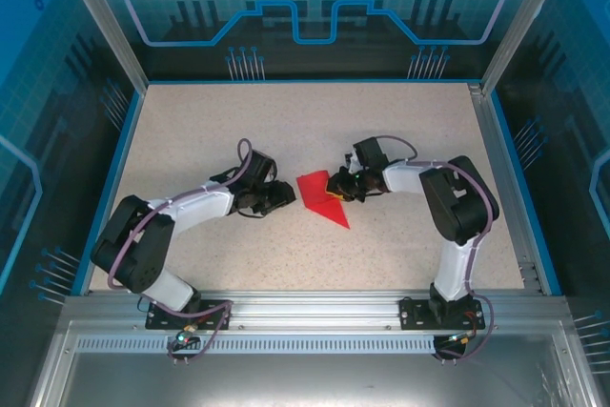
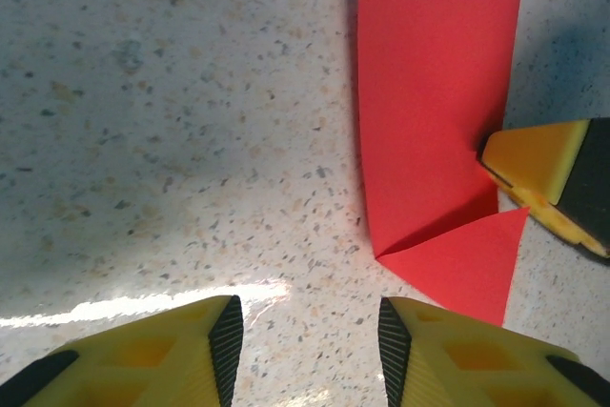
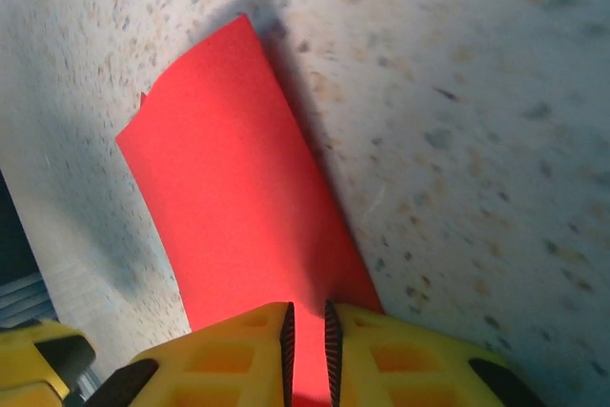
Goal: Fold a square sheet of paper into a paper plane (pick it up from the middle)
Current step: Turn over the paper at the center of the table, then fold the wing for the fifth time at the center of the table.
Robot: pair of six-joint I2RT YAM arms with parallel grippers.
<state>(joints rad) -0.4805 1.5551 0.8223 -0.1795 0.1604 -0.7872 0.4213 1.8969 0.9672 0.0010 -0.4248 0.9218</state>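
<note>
Half-folded red paper (image 2: 429,111) lies mid table (image 1: 429,121), right gripper (image 3: 307,316) pinching its edge, left gripper (image 2: 307,316) spread just short of it, touching nothing, so right's nearer.

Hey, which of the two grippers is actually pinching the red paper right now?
The right gripper: its jaws are pinched on the edge of the red paper. The left gripper is open over the table beside it, holding nothing.
</note>
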